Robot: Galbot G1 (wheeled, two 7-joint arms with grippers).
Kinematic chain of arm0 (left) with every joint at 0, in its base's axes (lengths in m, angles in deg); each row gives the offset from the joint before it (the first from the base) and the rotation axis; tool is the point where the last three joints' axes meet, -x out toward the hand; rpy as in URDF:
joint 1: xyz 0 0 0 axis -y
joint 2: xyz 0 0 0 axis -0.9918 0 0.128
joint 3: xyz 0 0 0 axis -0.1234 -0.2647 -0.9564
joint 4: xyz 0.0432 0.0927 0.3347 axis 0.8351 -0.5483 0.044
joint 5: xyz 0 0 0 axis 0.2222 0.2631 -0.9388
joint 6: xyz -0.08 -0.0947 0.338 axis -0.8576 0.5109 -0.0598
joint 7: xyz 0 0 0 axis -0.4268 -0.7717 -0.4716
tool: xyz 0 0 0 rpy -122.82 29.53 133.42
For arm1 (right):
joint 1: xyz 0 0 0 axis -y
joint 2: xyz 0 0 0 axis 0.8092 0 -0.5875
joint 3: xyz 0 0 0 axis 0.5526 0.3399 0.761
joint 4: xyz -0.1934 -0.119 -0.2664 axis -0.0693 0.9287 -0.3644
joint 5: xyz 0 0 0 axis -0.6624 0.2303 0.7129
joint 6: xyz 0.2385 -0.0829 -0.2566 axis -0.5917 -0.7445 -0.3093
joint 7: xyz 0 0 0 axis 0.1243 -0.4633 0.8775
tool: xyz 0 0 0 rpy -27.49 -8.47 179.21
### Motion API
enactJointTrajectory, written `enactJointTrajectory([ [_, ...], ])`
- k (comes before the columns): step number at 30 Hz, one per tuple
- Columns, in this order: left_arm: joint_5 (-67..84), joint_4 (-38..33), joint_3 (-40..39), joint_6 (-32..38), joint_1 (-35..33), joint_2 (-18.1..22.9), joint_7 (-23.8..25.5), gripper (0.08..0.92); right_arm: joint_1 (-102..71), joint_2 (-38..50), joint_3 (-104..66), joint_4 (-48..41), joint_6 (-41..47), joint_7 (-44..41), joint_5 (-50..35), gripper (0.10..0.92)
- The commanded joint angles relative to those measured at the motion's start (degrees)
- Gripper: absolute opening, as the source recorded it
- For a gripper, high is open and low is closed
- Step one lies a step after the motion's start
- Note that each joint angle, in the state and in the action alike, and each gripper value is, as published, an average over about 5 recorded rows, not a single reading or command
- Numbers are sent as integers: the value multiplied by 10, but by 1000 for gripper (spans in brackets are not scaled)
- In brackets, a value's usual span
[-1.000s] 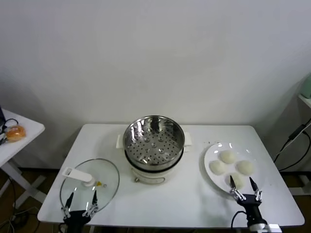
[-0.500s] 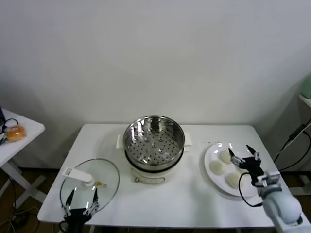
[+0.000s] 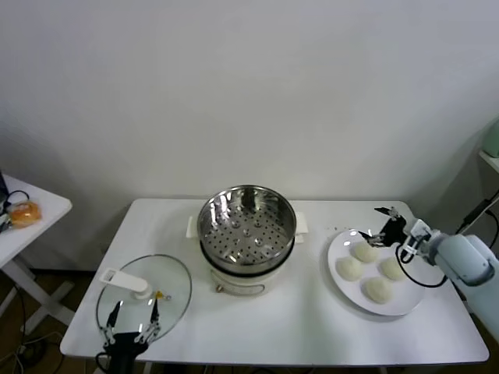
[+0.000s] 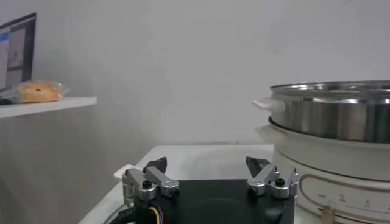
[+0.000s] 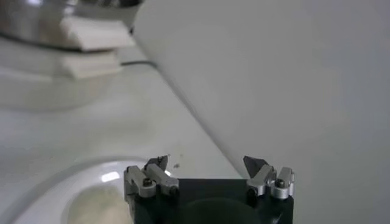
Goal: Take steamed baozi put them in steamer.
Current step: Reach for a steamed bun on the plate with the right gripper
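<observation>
Four steamed baozi (image 3: 371,269) lie on one flat white plate (image 3: 339,279) at the right side of the white counter (image 3: 304,327). They are small, round, smooth and off-white, set in a loose diamond, close together; none is in the steamer. One glass lid (image 3: 144,289) with a white handle lies flat on the near left of the counter. The left tool (image 3: 131,326) is parked at the near edge, just in front of that lid; its fingers stand apart and hold nothing, as the left wrist view confirms (image 4: 210,178).

One steamer (image 3: 246,224) stands at mid-counter: a round, shiny stainless-steel basket with a perforated bottom, seated on a white cooker base with side handles. The basket is empty of buns. In the left wrist view its steel wall (image 4: 332,109) rises above the white base.

The right tool (image 3: 386,226) hangs above the far edge of the plate, near the farthest bun and apart from it. Its fingers are spread wide and grip nothing; the right wrist view (image 5: 207,176) shows both tips clear, with the plate rim (image 5: 36,195) and one bun (image 5: 94,207) below.

One side table (image 3: 31,222) stands well to the left, carrying one orange object (image 3: 25,212).
</observation>
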Motion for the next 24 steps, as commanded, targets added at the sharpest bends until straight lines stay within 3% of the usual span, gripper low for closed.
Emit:
enactJointTrajectory([
  [1, -8, -1, -1, 3, -3, -5, 0, 823, 280, 51, 286, -121, -65, -181, 63, 823],
  [7, -11, -3, -6, 5, -5, -1, 0, 823, 438, -24, 488, -222, -103, -243, 14, 823],
  [11, -12, -5, -5, 7, -9, -1, 0, 823, 483, -66, 562, -272, -120, -263, 32, 823],
  [24, -12, 2, 6, 12, -8, 2, 1, 823, 468, -174, 582, -387, -171, -293, 67, 823],
])
